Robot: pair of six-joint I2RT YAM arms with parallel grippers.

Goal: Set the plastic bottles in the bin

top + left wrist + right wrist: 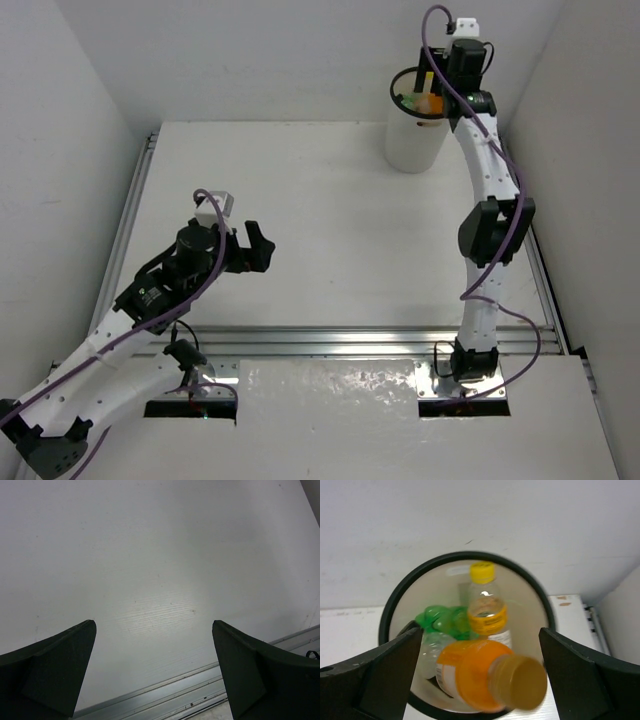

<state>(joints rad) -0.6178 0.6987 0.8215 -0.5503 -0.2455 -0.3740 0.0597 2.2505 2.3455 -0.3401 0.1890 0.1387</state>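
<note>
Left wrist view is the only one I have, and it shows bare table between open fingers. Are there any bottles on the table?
Observer: No bottle shows on the table in the top view; the bin stands near its far right corner.
Operator: Where is the right gripper?
Observer: The right gripper is above the bin's opening, jaws wide.
Operator: Does it hold something?
Observer: An orange bottle, blurred, lies between its fingers and seems to touch neither.

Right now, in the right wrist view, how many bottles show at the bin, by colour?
Orange bottle: 1
Yellow-capped bottle: 1
Green bottle: 1
Clear bottle: 1
Total: 4 showing; the bin may hide more.
</note>
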